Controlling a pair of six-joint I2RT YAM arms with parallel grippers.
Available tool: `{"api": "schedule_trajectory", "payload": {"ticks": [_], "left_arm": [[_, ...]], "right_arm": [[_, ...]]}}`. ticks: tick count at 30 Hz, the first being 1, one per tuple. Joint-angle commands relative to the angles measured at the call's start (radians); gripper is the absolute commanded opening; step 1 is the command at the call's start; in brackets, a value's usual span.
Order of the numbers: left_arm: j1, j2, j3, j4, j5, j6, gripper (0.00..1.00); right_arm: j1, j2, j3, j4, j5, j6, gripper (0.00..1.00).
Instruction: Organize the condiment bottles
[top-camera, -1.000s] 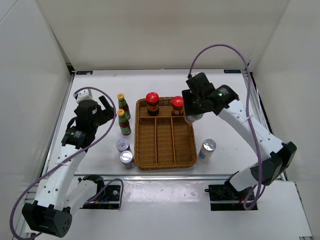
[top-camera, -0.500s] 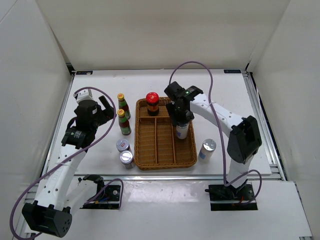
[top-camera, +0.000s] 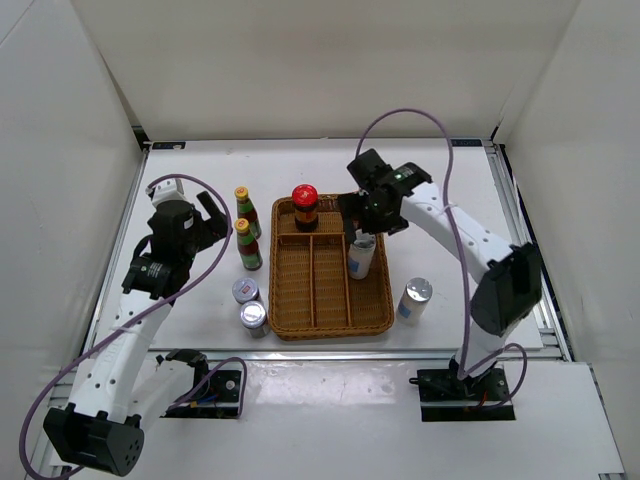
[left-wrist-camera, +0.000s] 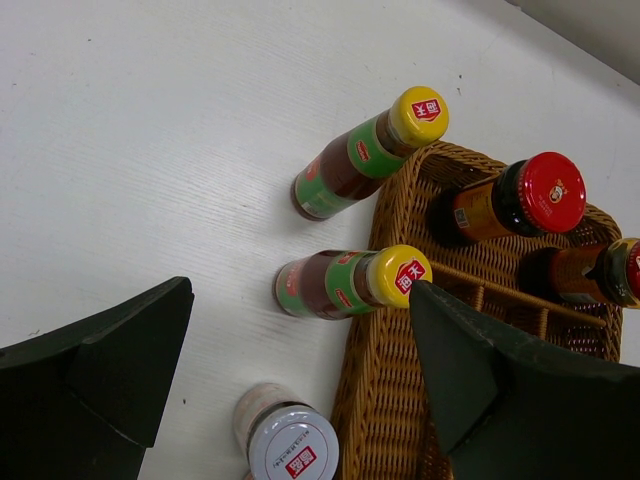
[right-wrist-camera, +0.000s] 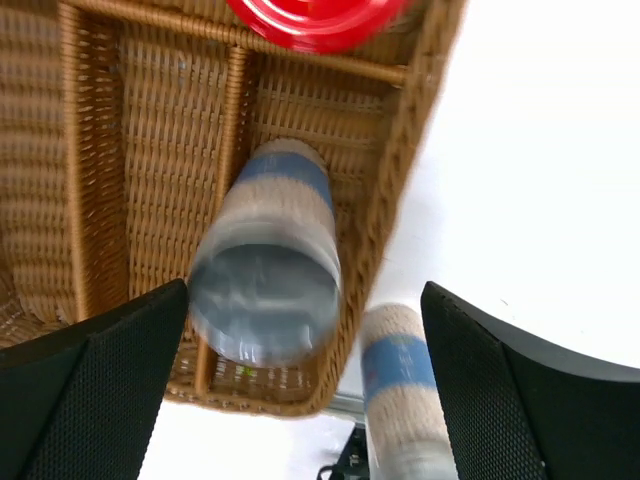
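My right gripper (top-camera: 366, 222) (right-wrist-camera: 305, 290) hangs open over the wicker tray's (top-camera: 330, 329) right compartment. Below it a white silver-topped shaker (top-camera: 360, 258) (right-wrist-camera: 265, 285) stands free inside, blurred. A second shaker (top-camera: 415, 298) (right-wrist-camera: 405, 390) stands on the table right of the tray. One red-capped jar (top-camera: 305, 205) (left-wrist-camera: 520, 198) sits in the tray's back row, another (left-wrist-camera: 605, 272) beside it. Two yellow-capped sauce bottles (top-camera: 242, 202) (top-camera: 244, 243) and two short silver-lidded jars (top-camera: 245, 290) (top-camera: 253, 316) stand left of the tray. My left gripper (top-camera: 207, 215) (left-wrist-camera: 300, 290) hovers open above them, holding nothing.
The tray (left-wrist-camera: 400, 420) has long compartments (right-wrist-camera: 100, 200) in front and a cross row at the back. White walls close in the table on three sides. The right arm's purple cable (top-camera: 420, 118) loops above the back of the table.
The right gripper brought the shaker from the tray's right edge into the right compartment, then opened and let it go. The left arm has not moved.
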Motion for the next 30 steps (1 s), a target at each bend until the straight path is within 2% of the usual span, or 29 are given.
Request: {"api": "schedule_trajectory", "payload": {"ticks": [1, 3, 5, 9, 10, 18, 25, 30], "left_arm": [[-0.004, -0.022, 0.0, 0.004, -0.005, -0.002, 1.0], [-0.004, -0.022, 0.0, 0.004, -0.005, -0.002, 1.0], [-0.004, -0.022, 0.0, 0.004, -0.005, -0.002, 1.0], [-0.004, -0.022, 0.0, 0.004, -0.005, -0.002, 1.0], [-0.004, -0.022, 0.0, 0.004, -0.005, -0.002, 1.0], [-0.004, -0.022, 0.0, 0.004, -0.005, -0.002, 1.0], [-0.004, -0.022, 0.0, 0.004, -0.005, -0.002, 1.0], [-0.004, -0.022, 0.0, 0.004, -0.005, -0.002, 1.0]], "right_arm": [[0.0, -0.142, 0.085, -0.084, 0.103, 0.02, 1.0], [-0.02, -0.225, 0.06, -0.095, 0.216, 0.061, 1.0], [-0.061, -0.315, 0.005, -0.104, 0.24, 0.148, 1.0], [-0.221, -0.413, -0.162, -0.08, -0.01, 0.144, 1.0], [-0.232, -0.438, -0.234, -0.066, -0.033, 0.144, 0.97], [-0.241, -0.481, -0.516, 0.008, -0.151, 0.206, 0.97], [-0.241, -0.481, -0.627, 0.042, -0.2, 0.224, 0.85], [-0.241, -0.481, -0.658, 0.051, -0.209, 0.224, 0.71]]}}
